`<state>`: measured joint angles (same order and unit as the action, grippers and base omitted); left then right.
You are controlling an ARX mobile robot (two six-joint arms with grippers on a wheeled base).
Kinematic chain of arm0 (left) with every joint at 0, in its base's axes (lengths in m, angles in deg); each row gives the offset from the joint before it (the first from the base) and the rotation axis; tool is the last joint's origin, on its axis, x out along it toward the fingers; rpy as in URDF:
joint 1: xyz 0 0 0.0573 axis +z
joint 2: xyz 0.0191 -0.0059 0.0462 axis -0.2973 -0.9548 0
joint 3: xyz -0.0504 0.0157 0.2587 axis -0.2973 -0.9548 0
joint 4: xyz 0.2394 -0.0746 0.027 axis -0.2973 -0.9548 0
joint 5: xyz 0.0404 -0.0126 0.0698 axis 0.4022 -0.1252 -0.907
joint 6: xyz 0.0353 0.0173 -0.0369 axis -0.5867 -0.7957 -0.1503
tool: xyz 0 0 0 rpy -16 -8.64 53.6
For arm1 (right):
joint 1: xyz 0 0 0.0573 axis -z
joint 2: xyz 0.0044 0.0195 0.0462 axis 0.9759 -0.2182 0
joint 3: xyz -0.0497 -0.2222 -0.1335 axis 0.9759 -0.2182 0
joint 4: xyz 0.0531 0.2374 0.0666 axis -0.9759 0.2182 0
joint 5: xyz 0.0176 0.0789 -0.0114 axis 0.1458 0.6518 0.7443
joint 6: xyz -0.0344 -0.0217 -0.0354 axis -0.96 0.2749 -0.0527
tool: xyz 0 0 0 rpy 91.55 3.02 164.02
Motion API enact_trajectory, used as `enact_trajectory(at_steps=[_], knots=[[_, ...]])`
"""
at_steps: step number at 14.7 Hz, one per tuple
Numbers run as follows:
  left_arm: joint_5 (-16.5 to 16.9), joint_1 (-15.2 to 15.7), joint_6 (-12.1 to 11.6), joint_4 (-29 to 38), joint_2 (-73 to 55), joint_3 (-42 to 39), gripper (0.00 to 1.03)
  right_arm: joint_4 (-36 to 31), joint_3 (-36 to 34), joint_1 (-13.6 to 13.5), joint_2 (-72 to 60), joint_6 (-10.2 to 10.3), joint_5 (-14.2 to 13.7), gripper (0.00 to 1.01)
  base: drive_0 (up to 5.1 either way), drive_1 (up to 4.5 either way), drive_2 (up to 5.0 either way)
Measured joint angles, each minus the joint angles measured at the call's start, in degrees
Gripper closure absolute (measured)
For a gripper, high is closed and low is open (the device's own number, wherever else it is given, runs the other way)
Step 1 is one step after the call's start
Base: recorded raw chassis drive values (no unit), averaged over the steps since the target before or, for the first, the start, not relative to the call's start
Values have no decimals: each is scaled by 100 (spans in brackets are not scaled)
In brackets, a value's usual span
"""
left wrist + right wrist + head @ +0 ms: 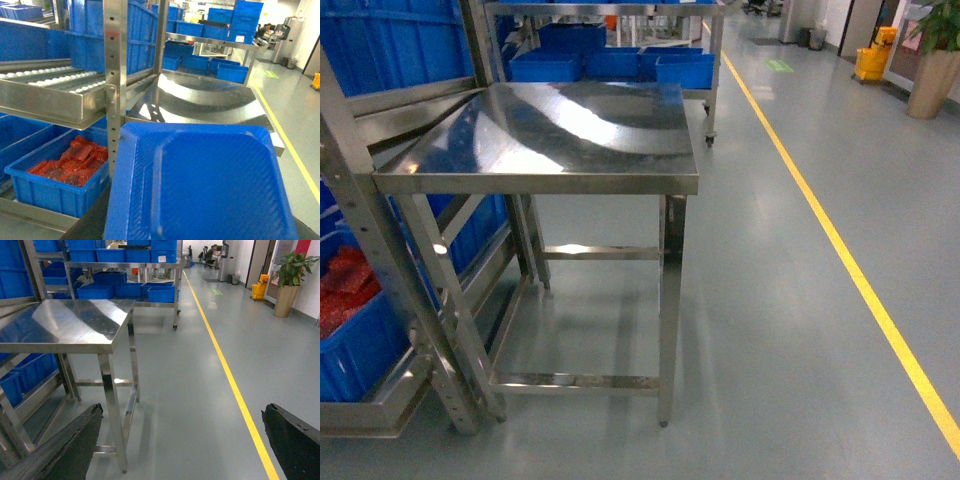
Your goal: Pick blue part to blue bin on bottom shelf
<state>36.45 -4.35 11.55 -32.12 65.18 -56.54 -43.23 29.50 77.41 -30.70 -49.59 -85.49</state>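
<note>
Bottom shelf [360,415] sits low at the near left of the head view, a steel rack level with a flat front lip. A steel worktop [550,130] stands just right of the rack on grey floor, with a yellow line [840,250] running far to the right of it. In the left wrist view a roller shelf [45,80] hangs above the bottom level.

A blue tray-shaped piece [200,185] fills the near foreground of the left wrist view, in front of the worktop edge. Whether it is the blue part cannot be told.

On the bottom shelf rests a blue bin [50,192], holding a heap of red parts [70,160]; the same bin shows at the left edge of the head view [355,350].

The right gripper [180,412] is spread wide, its dark fingers [75,445] at either lower corner, floor between them and nothing held. The left gripper is holding the blue piece.
</note>
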Motion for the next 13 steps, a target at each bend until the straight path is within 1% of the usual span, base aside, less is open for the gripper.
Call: enact_trajectory(at_steps=[6,13], knots=[[2,0,0,-11,2,0,60,7,0,0,0,0,0,3,3,415,-408],[9,0,0,4,-4,-7,60,2,0,0,0,0,0,3,0,0,0]])
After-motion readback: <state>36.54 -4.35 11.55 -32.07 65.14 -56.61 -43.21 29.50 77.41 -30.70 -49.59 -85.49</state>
